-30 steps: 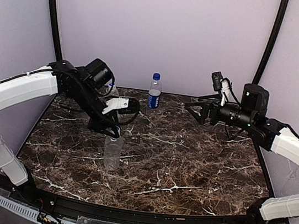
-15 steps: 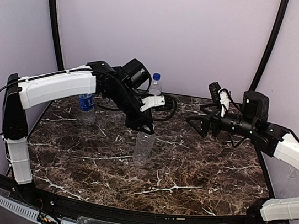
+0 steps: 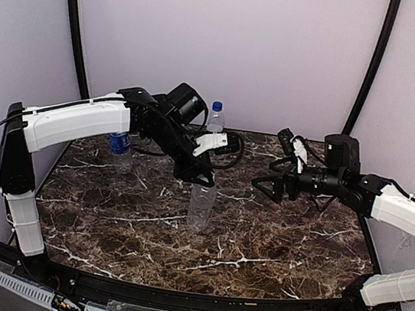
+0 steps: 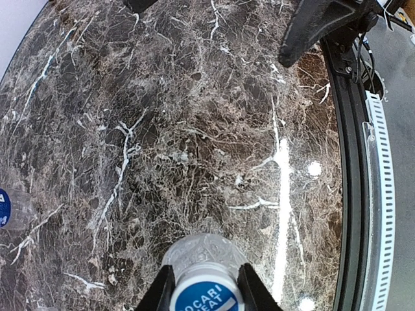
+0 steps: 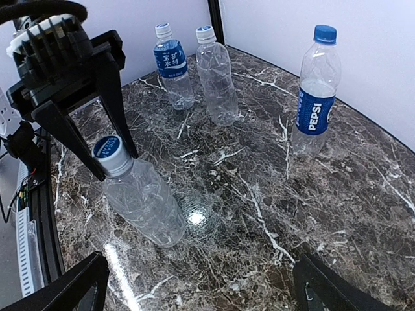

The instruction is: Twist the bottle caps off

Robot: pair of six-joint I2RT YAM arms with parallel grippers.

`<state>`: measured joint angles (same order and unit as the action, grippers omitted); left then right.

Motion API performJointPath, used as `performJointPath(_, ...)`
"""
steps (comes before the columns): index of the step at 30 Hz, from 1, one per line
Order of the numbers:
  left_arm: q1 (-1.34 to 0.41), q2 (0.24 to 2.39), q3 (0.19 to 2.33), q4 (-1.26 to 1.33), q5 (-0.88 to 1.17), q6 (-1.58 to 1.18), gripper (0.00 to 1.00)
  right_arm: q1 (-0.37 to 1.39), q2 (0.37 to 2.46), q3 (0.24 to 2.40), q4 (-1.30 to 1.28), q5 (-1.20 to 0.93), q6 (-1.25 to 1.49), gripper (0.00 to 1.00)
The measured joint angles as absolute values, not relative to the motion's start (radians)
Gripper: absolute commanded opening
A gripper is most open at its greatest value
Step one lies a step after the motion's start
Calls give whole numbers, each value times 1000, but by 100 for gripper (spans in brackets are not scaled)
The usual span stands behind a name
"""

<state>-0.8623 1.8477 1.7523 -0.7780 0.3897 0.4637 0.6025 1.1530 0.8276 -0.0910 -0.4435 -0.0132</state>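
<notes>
The marble tabletop (image 3: 274, 234) is dark brown, streaked with white veins. The clear ribbed plastic bottle (image 5: 144, 201) carries a white round screw cap (image 5: 110, 153) whose top is printed blue with white letters. The clear Pepsi bottle (image 5: 316, 97) has a dark blue cap (image 5: 325, 33) and a blue wrap label with white lettering. Another blue-labelled clear bottle (image 5: 171, 68) wears a pale cap (image 5: 163, 30). The left arm (image 3: 73, 121) and right arm (image 3: 408, 213) are white-shelled with black joints. The walls (image 3: 284, 50) are pale lilac.

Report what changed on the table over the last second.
The left end effector, shut on the cap of the clear unlabelled bottle, moved that bottle rightward to the middle of the table. The open right end effector moved down. The grip held throughout; the Pepsi bottle at the back stayed put.
</notes>
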Motion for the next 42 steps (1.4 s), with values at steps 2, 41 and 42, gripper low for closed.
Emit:
performJointPath(2,-862,1819,1711,-757,389,469,4,603,1168,832,-91,-451,-4,99)
performJointPath(41,-855,1307,1222,-552,149,349,94,803,1317,1032,-80,-297,127,99)
performJointPath(42,-855,1224,1153,-503,113,309,93,814,1323,1042,-80,-263,147,99)
